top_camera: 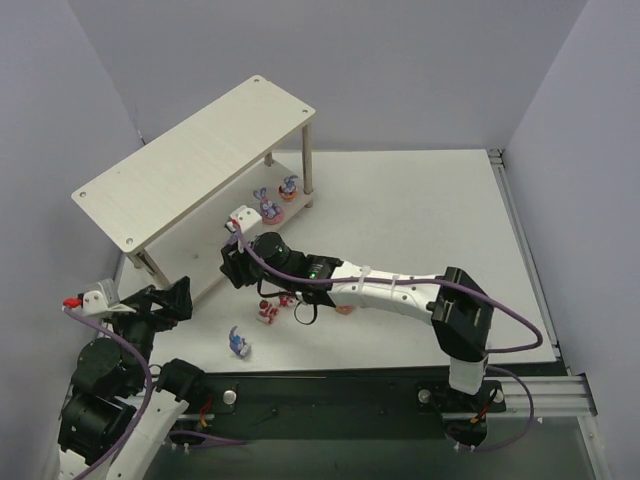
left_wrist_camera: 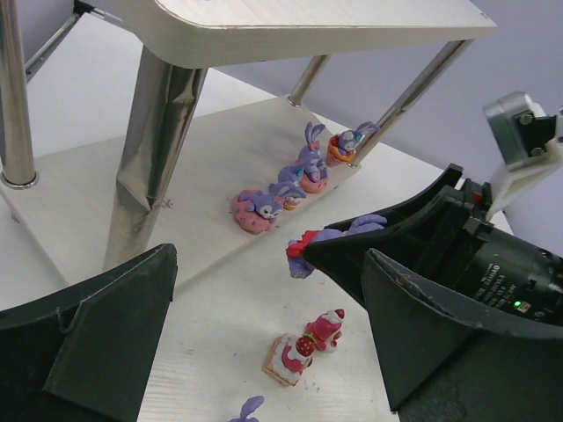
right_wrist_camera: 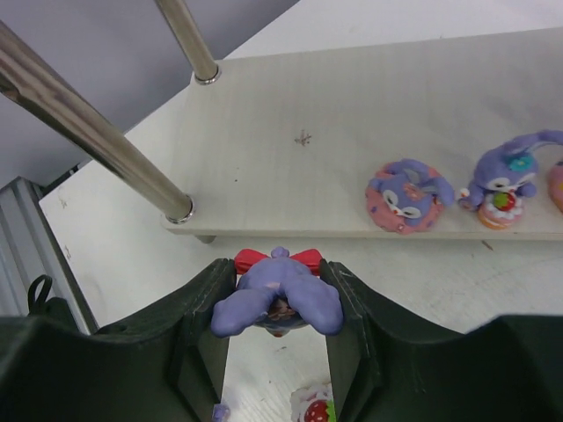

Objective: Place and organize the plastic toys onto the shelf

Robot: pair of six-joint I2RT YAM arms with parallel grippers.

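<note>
My right gripper (right_wrist_camera: 277,283) is shut on a purple bunny with a red bow (right_wrist_camera: 278,297) and holds it just in front of the shelf's lower board (right_wrist_camera: 352,114). From above, this gripper (top_camera: 238,262) is at the board's front edge. The two-tier pale wood shelf (top_camera: 190,160) has several bunnies on its lower board (left_wrist_camera: 202,167), among them a flat one (left_wrist_camera: 259,208) and an upright one (left_wrist_camera: 310,167). My left gripper (left_wrist_camera: 273,290) is open and empty, to the left of two strawberry bears (left_wrist_camera: 324,330) on the table. It sits at the front left (top_camera: 168,298).
A loose purple bunny (top_camera: 239,343) lies on the table near the front edge. A small orange-pink piece (top_camera: 343,310) shows under the right arm. The shelf's metal legs (left_wrist_camera: 154,149) stand close to the left gripper. Grey walls enclose the table.
</note>
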